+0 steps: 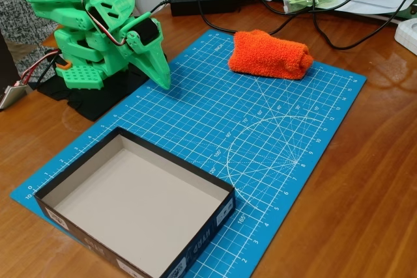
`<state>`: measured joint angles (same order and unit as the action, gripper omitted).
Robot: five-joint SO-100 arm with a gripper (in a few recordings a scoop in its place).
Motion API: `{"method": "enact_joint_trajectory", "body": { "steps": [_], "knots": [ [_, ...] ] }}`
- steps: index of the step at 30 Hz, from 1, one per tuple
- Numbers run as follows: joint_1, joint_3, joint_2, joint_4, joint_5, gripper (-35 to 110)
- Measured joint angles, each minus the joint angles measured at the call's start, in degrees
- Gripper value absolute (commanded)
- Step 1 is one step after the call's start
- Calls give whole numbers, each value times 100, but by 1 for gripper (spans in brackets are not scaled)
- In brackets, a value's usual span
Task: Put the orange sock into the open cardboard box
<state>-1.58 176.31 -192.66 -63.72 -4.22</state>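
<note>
Bottom left of the frame we have the open cardboard box [130, 209], empty, sitting on the blue cutting mat [273, 154] on the wooden surface [365, 213]. Mid-left, the green arm is folded down, its pincer [160, 73] pressed together, tip just above the mat, holding nothing. Upper centre, the orange sock [270, 54] lies on the mat's far edge, well apart, to the pincer's right and slightly farther back, long axis roughly left-right. Cables behind.

Orange sock [270, 54]; navy-black box [133, 209], beige-grey inside; blue white-gridded mat [287, 135]; green arm [98, 24], upper left.
</note>
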Motion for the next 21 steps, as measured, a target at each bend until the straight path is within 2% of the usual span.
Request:
{"method": "enact_joint_trajectory", "body": {
  "steps": [21],
  "knots": [
    [-26,0,0,0,-44,0]
  ]
}}
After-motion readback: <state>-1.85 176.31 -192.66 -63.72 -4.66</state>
